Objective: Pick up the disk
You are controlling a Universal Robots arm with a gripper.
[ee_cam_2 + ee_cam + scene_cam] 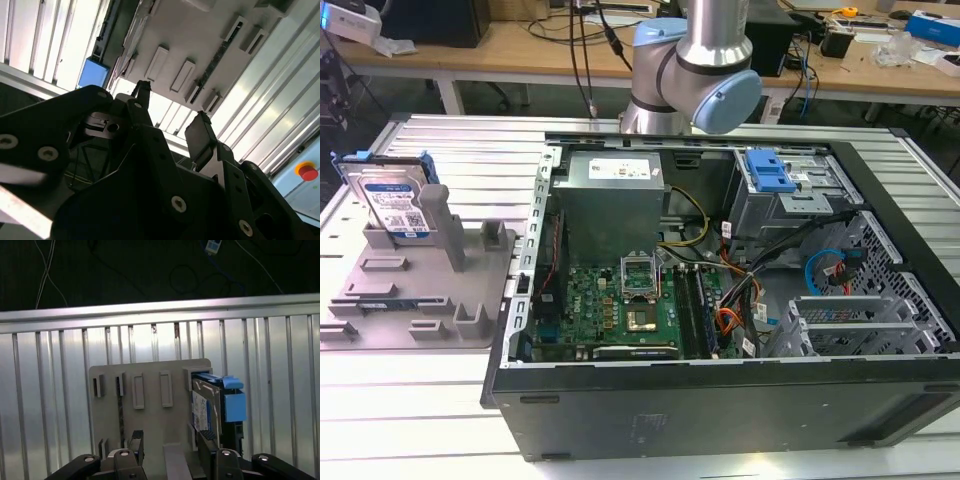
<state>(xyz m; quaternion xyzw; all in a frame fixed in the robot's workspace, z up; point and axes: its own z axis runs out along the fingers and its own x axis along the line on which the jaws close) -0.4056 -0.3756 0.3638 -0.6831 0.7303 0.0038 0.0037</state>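
Your disk (390,205) stood on edge at the far left corner of the grey fixture (420,300), on the exterior view's left. Its label faced the near side, and a grey post (436,212) rose just beside it. The open computer case (720,400) lay to the right of the fixture, with the arm (705,60) behind its far side. In the second wrist view, the gripper (171,102) had its fingers spread apart with nothing between them, over the fixture.
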